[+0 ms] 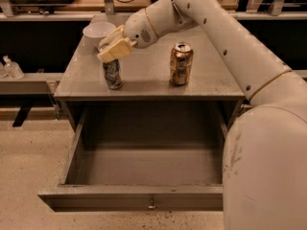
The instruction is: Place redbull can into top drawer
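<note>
Silver-and-blue, the redbull can [113, 74] should be clasped squarely and held upright by the gripper [114, 51] at its top, whose closure cannot be told.

White arm [230, 37] stretched leftward, pincer [113, 51] at upper left, tilted down

The gripper [113, 51] sits right over the redbull can [112, 74], and its cream covering looks matt beside the arm's [225, 28] smooth, glossy white shell. Just below it, the redbull can's metal shines in patches. Off to the gripper's side, the copper can [181, 63] gleams. The worktop [144, 78] and top drawer [120, 199] are dull matt grey, and the knob [152, 205] glints metallic.
</note>
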Motion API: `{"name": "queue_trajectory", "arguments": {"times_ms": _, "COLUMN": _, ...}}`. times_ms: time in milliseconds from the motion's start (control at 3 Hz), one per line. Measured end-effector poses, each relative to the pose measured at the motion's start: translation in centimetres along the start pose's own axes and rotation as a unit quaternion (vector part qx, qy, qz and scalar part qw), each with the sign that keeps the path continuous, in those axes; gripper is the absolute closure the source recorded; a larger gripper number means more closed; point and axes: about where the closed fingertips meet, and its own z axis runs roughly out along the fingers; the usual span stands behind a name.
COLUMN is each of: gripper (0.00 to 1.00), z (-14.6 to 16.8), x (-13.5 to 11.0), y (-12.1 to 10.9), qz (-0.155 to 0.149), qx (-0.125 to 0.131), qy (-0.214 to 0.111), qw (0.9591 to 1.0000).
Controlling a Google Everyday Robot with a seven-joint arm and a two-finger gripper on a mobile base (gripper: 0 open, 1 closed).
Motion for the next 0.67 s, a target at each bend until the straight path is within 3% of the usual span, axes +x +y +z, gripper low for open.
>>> {"name": "queue_trajectory", "arguments": {"times_ms": 333, "gripper": 1.00, "z": -2.8, "x": 0.2, "y": 1.1, "qz": 0.000, "qx": 0.008, "qy": -0.018, "qw": 0.9998}}
{"name": "queue_trajectory", "arguments": {"times_ms": 667, "gripper": 1.00, "z": -7.7, "x": 1.4, "y": 3.9, "qz": 0.007, "qx": 0.038, "qy": -0.007, "qw": 0.9992}}
